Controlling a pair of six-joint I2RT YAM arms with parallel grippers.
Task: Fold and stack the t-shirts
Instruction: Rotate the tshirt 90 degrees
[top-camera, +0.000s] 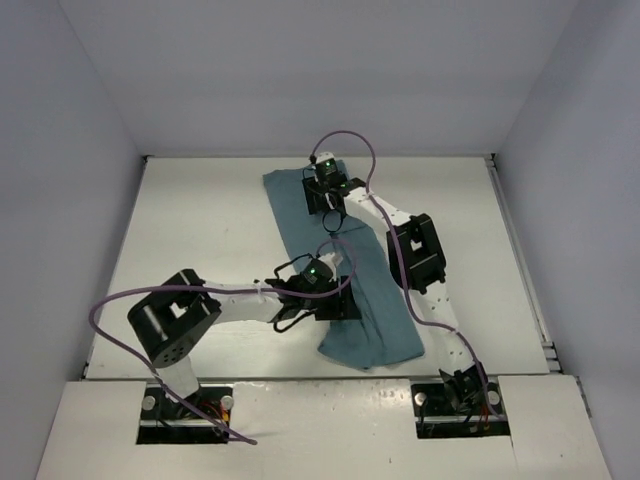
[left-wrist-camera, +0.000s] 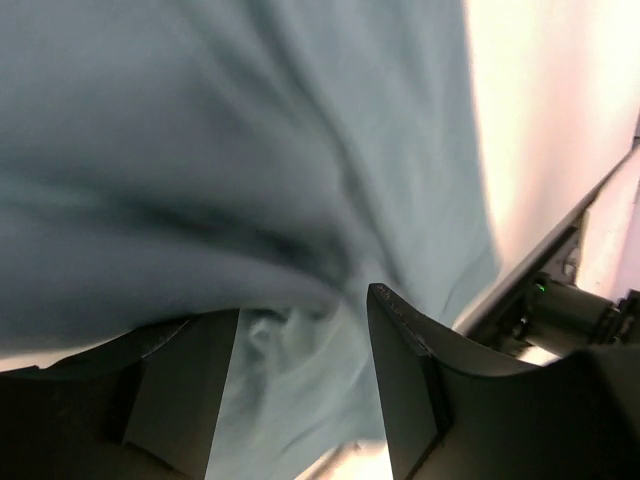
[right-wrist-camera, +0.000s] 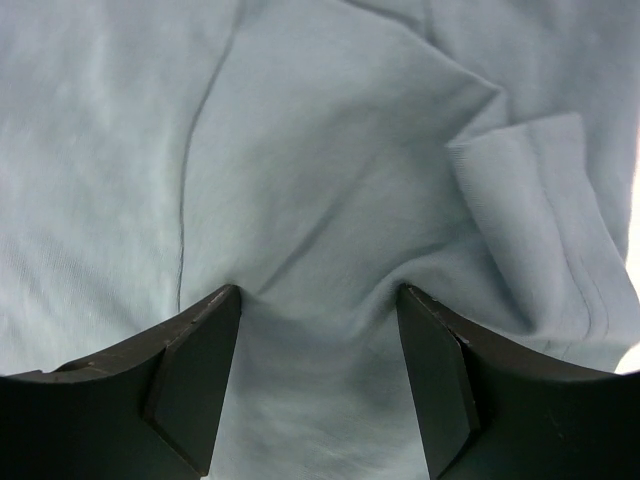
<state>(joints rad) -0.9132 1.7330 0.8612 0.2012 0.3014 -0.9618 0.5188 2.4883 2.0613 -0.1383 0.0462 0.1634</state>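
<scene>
The teal t-shirt lies as a long folded band running from the far middle of the white table to the near right. My left gripper is low over its near half; in the left wrist view its jaws stand open with bunched cloth between and over the left finger. My right gripper is at the shirt's far end; in the right wrist view it is open, fingertips pressing into the cloth, with a sleeve hem to the right.
The white table is walled by grey panels on three sides. Purple cables loop over the shirt and the arms. The right arm's base shows at the near edge, and also in the left wrist view.
</scene>
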